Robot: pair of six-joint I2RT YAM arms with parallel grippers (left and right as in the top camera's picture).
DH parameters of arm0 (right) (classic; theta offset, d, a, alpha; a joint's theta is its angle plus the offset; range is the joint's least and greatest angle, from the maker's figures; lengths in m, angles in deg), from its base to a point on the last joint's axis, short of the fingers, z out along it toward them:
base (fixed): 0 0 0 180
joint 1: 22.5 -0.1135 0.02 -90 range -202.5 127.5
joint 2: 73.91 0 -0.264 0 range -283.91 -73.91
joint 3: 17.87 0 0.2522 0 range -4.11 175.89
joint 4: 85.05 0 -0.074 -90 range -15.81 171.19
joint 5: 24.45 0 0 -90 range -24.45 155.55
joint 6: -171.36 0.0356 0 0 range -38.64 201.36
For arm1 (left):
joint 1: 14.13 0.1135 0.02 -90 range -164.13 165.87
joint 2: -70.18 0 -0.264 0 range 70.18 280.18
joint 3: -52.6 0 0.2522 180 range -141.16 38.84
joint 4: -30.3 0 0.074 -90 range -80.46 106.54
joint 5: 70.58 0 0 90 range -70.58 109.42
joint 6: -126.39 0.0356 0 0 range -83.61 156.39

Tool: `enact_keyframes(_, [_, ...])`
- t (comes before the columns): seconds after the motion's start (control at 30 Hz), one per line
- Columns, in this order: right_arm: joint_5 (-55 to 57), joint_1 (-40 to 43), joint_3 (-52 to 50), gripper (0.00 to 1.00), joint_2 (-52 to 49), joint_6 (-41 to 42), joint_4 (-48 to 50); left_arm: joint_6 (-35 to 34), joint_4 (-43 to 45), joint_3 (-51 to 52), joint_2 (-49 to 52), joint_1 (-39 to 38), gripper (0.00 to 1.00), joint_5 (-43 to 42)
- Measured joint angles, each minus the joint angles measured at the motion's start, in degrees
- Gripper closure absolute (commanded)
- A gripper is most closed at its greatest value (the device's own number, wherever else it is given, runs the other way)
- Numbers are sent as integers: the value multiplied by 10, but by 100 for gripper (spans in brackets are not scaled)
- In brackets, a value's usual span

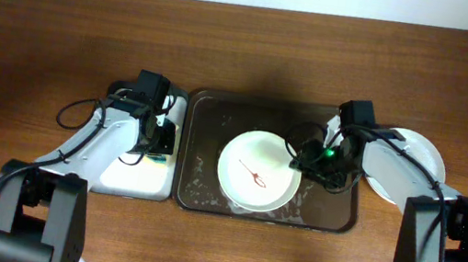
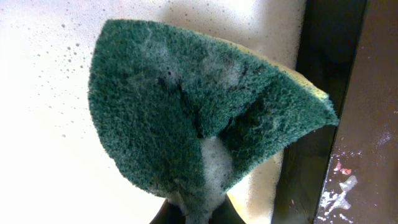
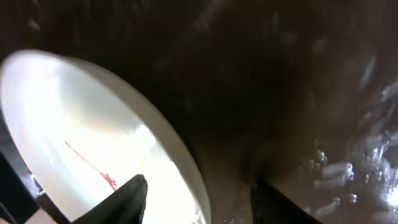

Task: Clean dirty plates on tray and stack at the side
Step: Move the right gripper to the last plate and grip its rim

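Observation:
A pale round plate (image 1: 258,172) with a red sauce squiggle lies on the dark brown tray (image 1: 204,145). My right gripper (image 1: 308,161) is open at the plate's right rim. In the right wrist view its fingers (image 3: 202,202) straddle the plate (image 3: 74,124), one finger over the inside and one over the wet tray (image 3: 298,93). My left gripper (image 1: 155,136) is shut on a soapy green sponge (image 2: 186,106), pinched at its lower end between the fingers (image 2: 199,214) above the small white tray. A clean white plate (image 1: 420,159) lies on the table right of the brown tray, partly hidden by my right arm.
The small black-rimmed white tray (image 1: 129,180) sits left of the brown tray, foam specks on its surface (image 2: 43,155). Its black rim (image 2: 323,37) runs next to the brown tray's edge (image 2: 373,124). Both arms reach in from the front over the wooden table (image 1: 42,47).

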Motion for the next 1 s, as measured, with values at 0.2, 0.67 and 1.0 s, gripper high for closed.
enact_keyframes(0.2, [0, -1, 5, 46, 0, -111, 120, 0, 0, 0, 0, 0, 97, 0])
enact_keyframes(0.67, [99, -67, 5, 91, -26, -215, 129, 0, 0, 0, 0, 0, 96, 0])
enact_keyframes(1.0, [104, -67, 21, 96, -25, -76, 31, 0, 0, 0, 0, 0, 96, 0])
